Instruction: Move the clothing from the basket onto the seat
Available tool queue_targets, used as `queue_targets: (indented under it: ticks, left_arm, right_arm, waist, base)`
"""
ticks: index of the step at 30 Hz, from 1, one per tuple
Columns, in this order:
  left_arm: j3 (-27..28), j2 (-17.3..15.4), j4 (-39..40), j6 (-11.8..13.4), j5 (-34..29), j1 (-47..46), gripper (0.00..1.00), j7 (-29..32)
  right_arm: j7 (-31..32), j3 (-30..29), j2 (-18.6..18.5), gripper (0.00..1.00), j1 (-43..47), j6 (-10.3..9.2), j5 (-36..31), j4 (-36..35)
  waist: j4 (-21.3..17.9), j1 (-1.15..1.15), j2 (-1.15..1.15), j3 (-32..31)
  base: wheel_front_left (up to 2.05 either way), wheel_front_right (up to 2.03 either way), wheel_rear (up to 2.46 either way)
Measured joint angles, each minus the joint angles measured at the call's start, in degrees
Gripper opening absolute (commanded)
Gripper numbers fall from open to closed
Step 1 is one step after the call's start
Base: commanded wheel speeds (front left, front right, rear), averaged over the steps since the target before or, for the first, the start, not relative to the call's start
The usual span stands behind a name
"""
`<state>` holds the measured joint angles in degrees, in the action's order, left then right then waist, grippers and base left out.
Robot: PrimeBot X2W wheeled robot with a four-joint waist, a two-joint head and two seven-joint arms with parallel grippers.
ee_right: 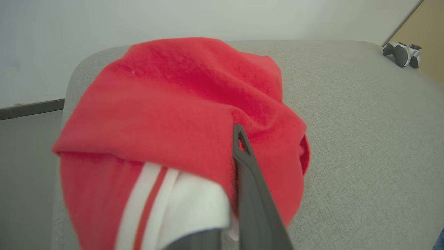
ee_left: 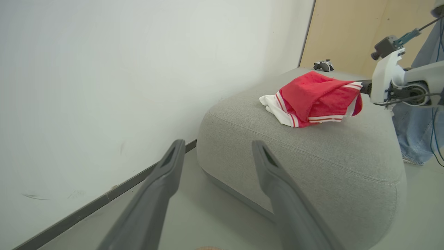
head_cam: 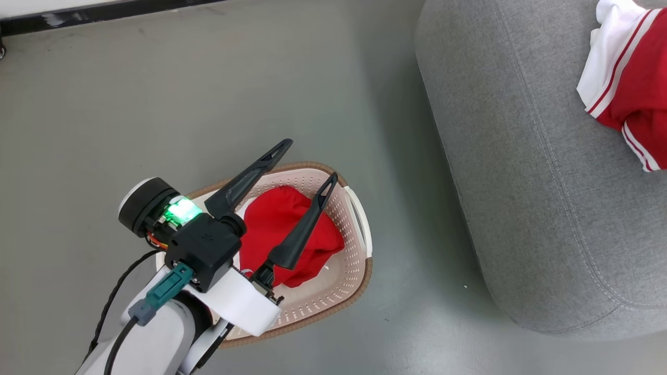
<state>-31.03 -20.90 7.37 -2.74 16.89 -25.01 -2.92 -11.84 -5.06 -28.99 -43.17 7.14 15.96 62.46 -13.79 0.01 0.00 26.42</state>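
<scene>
Left claw (head_cam: 310, 159) spread wide above basket (head_cam: 359, 260) | right claw (ee_right: 239, 139) clenched on red-and-white garment (ee_right: 180, 114) over sofa (ee_right: 364, 139) | risk: we drag it off when retreating

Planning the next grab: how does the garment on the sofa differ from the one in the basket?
The garment on the sofa shows white panels and stripe trim; the garment in the basket shows mostly plain red, with some white at its left edge. The sofa one sits on the grey sofa, pinched by the shut right gripper; the basket one lies loose in the basket below the open left gripper. Both are bright red and crumpled.
</scene>
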Motion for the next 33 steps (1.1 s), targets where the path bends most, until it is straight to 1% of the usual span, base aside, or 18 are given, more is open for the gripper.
queue_targets:
  ticks: [3,4,5,6,7,8,12,16,21,26,33]
  left_arm:
    - [0.0,0.1,-0.3,0.2,0.0,0.0,1.0,-0.4]
    - [0.0,0.1,-0.5,0.2,0.0,0.0,1.0,-0.6]
    - [0.0,0.2,-0.6,0.2,0.0,0.0,1.0,-0.6]
    - [0.0,0.2,-0.8,0.2,0.0,0.0,1.0,-0.7]
    - [0.0,0.2,-1.1,0.2,0.0,0.0,1.0,-1.1]
    - [0.0,0.3,-1.2,0.2,0.0,0.0,1.0,-1.2]
    - [0.0,0.3,-2.2,0.2,0.0,0.0,1.0,-1.5]
    - [0.1,0.3,-3.2,0.2,0.0,0.0,1.0,-2.4]
    - [0.2,0.5,-4.1,0.2,0.2,0.1,1.0,-3.3]
    - [0.6,0.6,-5.0,0.3,0.6,0.5,1.0,-4.2]
    - [1.1,0.6,-6.2,0.7,1.1,1.5,1.0,-5.2]
  right_arm:
    - [0.1,0.4,0.0,0.0,0.2,0.0,0.0,0.9]
    - [0.1,0.4,0.0,0.11,0.3,0.0,-0.2,0.9]
    - [0.1,0.4,0.0,0.34,0.5,0.0,-0.3,1.0]
    - [0.1,0.3,0.1,0.47,0.8,0.0,-0.3,1.1]
    - [0.1,0.3,0.1,0.98,1.0,0.0,-0.3,1.5]
    - [0.1,0.4,0.1,1.0,1.0,0.0,-0.3,1.6]
    - [0.0,1.0,0.2,1.0,1.2,0.0,-0.3,1.5]
    - [-0.1,1.8,1.5,1.0,2.5,0.0,0.3,1.3]
    - [-0.3,4.6,2.2,1.0,4.6,0.0,0.8,0.8]
    - [-0.3,7.9,4.0,1.0,7.2,0.01,1.3,-0.5]
    - [-0.7,10.3,4.0,1.0,10.1,0.01,2.0,-3.3]
  waist:
    - [0.0,0.0,0.0,-0.2]
    - [0.0,0.0,0.0,-0.2]
    - [0.0,0.0,0.0,-0.3]
    - [0.0,0.0,0.0,-0.4]
    - [0.0,0.0,0.0,-0.6]
    - [0.0,0.0,0.0,-0.7]
    - [-0.1,0.0,0.0,-1.2]
    - [-0.3,0.0,0.0,-1.9]
    - [-0.7,0.0,0.0,-3.0]
    - [-1.4,0.0,0.0,-4.3]
    - [-2.8,0.0,0.0,-6.1]
  base:
    - [0.0,0.0,0.0]
    - [0.0,0.0,0.0]
    - [0.0,0.0,0.0]
    - [0.0,0.0,0.0]
    - [0.0,0.0,0.0]
    - [0.0,0.0,0.0]
    - [0.0,0.0,0.0]
    - [0.0,0.0,0.0]
    - [0.0,0.0,0.0]
    - [0.0,0.0,0.0]
    - [0.0,0.0,0.0]
